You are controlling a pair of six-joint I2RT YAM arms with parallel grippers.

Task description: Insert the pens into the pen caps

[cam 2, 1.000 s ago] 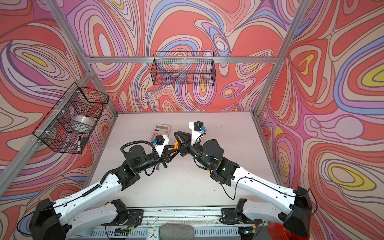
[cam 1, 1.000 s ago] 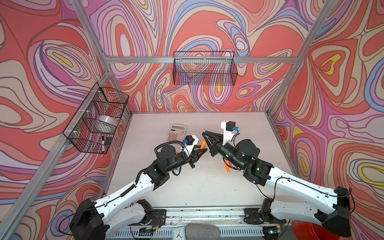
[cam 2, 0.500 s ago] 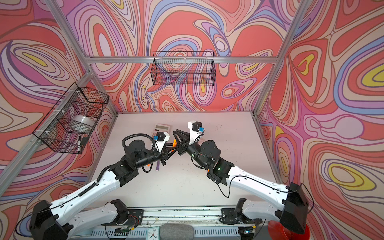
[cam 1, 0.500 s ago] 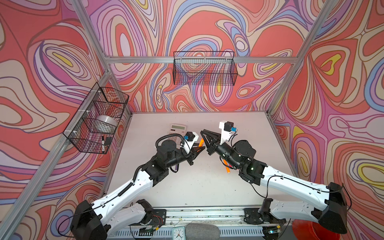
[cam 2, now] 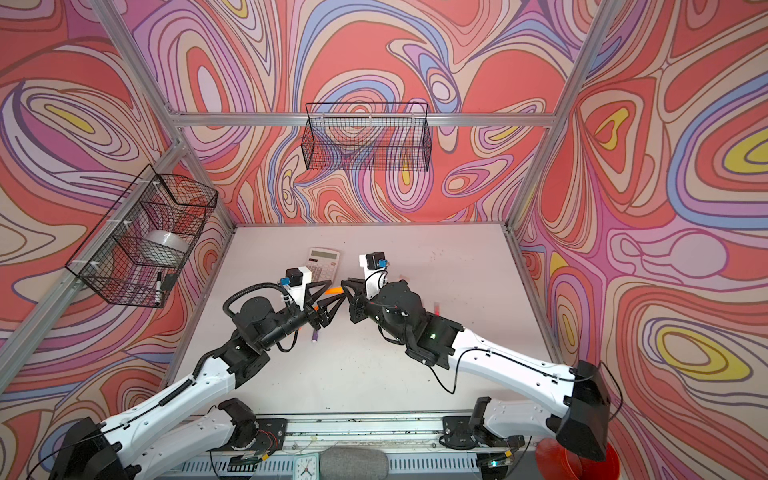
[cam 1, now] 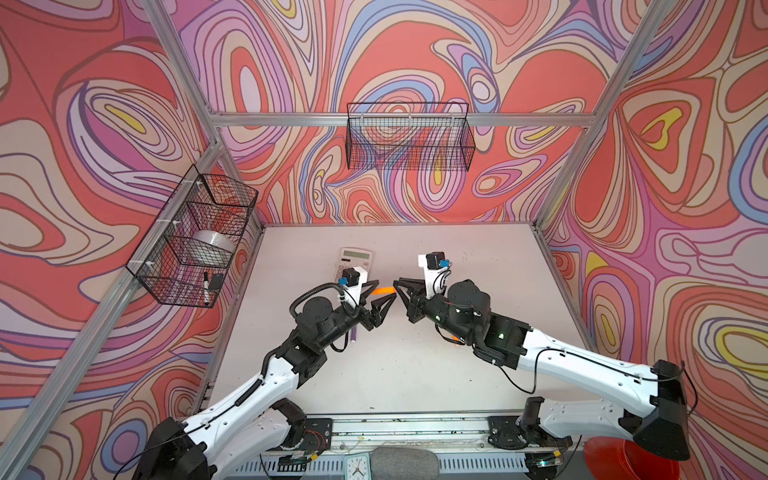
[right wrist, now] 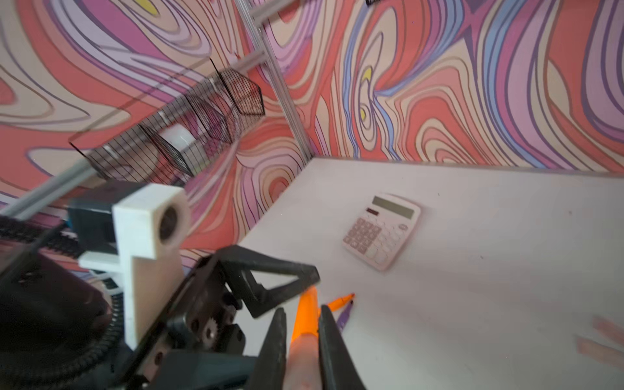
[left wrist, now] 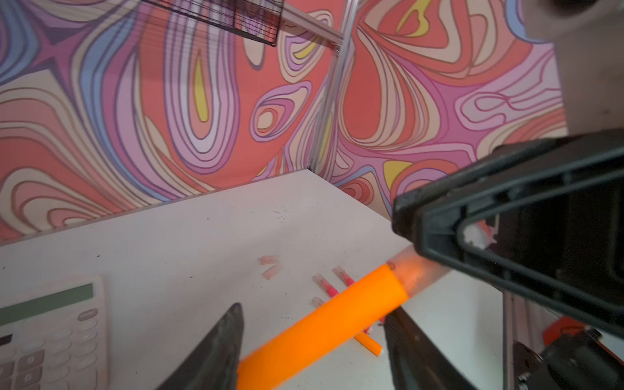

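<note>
- Left gripper (cam 1: 386, 291): raised over the middle of the table (cam 1: 415, 374). In the left wrist view its fingers (left wrist: 223, 341) stand wide apart, one on each side of the orange pen (left wrist: 337, 320), clamping nothing.
- Right gripper (cam 1: 398, 286): meets the left one tip to tip in both top views. Its jaws are pressed together on the pen cap (left wrist: 417, 270).
- Orange pen: held in the air between the two grippers, roughly level. Its tip sits inside the pale, see-through pen cap, where an orange glow shows through the cap wall. How far in it has gone cannot be told.
- Right wrist view: the same pen (right wrist: 307, 314) runs out from between the closed fingers (right wrist: 327, 341) towards the left gripper.
- Second orange pen (right wrist: 341, 300) and purple pen (right wrist: 344, 317): lying on the table below the grippers, their ends close together. The purple pen also shows in both top views (cam 1: 354, 334).
- Two loose caps (left wrist: 269, 266): lying side by side on the table, apart from the pens.
- Pink pens (left wrist: 324, 285): lying near each other on the table, each with a pale cap on one end. Another orange pen (left wrist: 369, 344) lies just beside them.
- Calculator (cam 1: 355, 259): flat on the table behind the left gripper.
- Wire basket (cam 1: 195, 237): on the left wall, holding a roll of tape (cam 1: 214, 243) and a black-and-white marker (cam 1: 205, 286).
</note>
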